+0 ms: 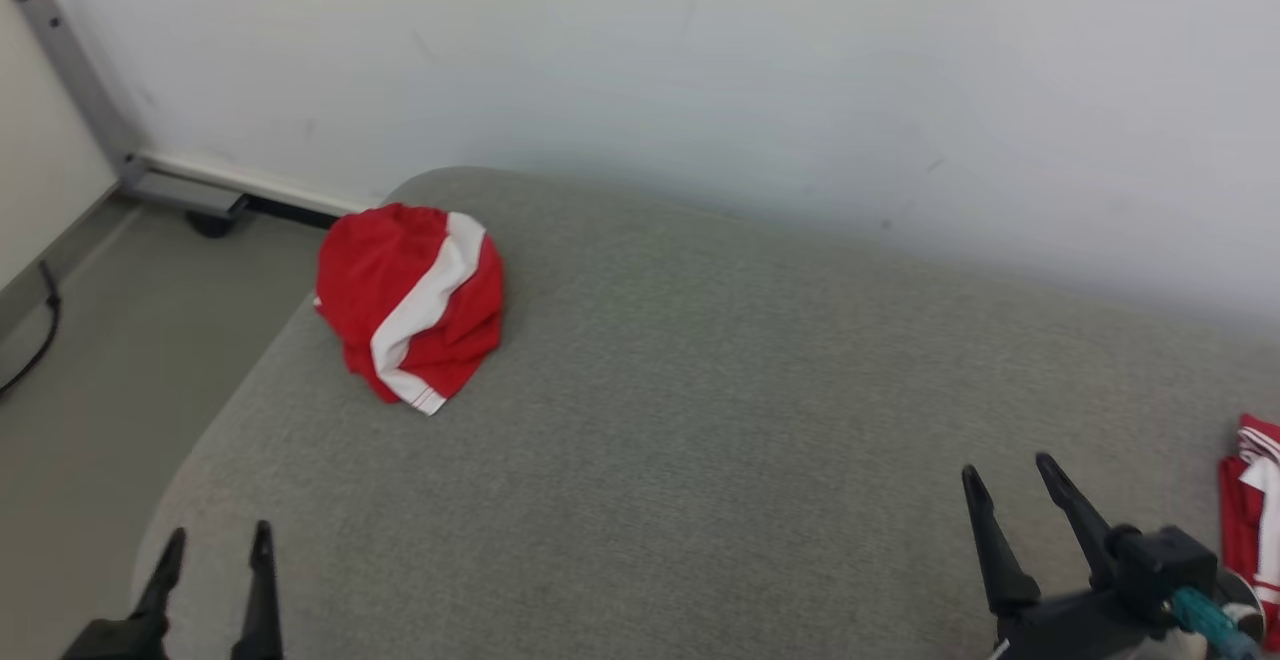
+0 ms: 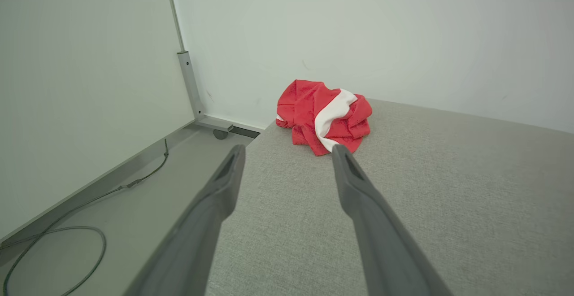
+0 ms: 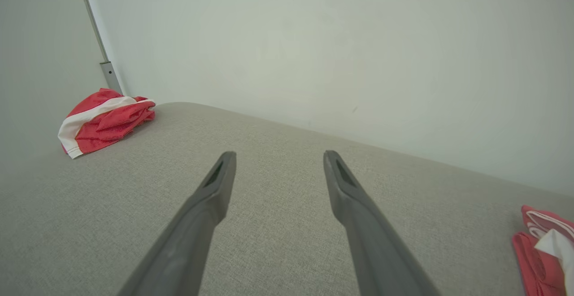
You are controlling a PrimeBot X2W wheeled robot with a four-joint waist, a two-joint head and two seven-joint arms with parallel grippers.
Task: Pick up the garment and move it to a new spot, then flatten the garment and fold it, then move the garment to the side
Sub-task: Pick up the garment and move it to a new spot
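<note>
Garment [image 1: 410, 305] lies bunched at the far left corner of the cushion [image 1: 700, 390]; my left claw [image 1: 220, 532] and right claw [image 1: 1006, 465] hover near, released for pickup.

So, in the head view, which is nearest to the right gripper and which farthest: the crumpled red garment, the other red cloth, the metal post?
1. other red cloth, at the right edge, beside the right gripper
2. crumpled red garment, far to the left
3. metal post, top left corner, by the wall

Bare lab-like room: white partition wall [image 1: 800, 60], metal post [image 1: 75, 75], loose cable [image 1: 50, 305] on the floor [image 1: 120, 370].
</note>
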